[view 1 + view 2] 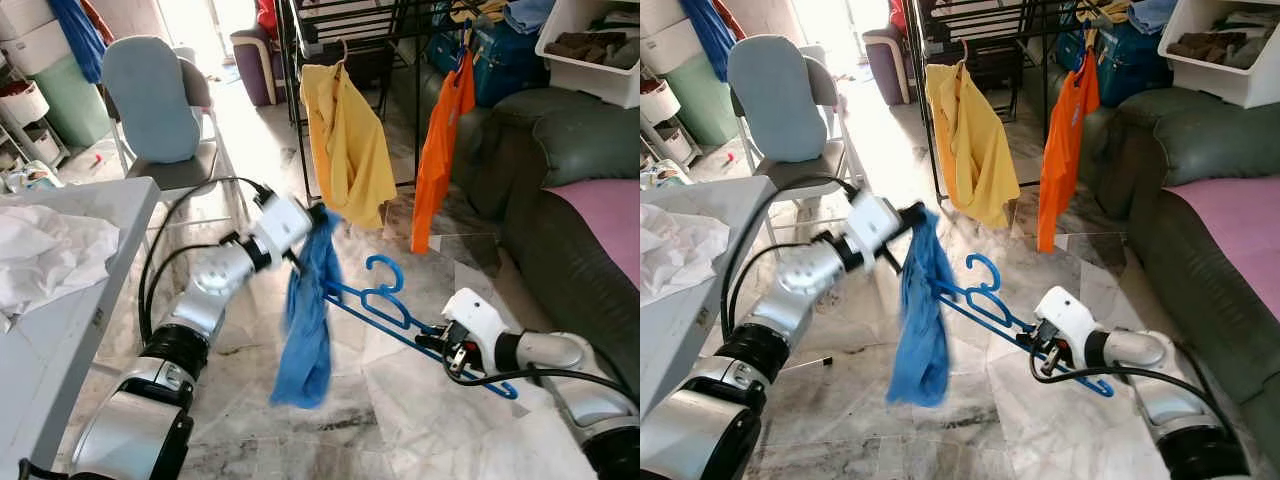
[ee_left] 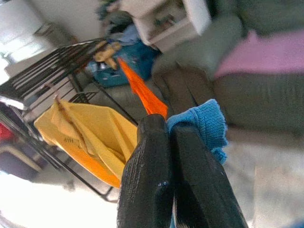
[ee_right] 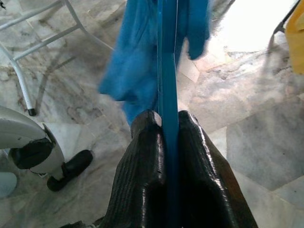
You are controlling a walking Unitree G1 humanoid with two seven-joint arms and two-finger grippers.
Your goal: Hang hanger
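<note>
Both jaws clamped: right gripper (image 1: 436, 343) on blue hanger (image 1: 400, 318), hook up; left gripper (image 1: 318, 216) on blue cloth (image 1: 308, 320).

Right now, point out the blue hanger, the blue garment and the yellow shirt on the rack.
blue hanger (image 1: 385, 310), left eye view, on the bar below its hook.
blue garment (image 1: 308, 330), left eye view, mid-fold of the hanging cloth.
yellow shirt (image 1: 345, 140), left eye view, on its front panel.
</note>
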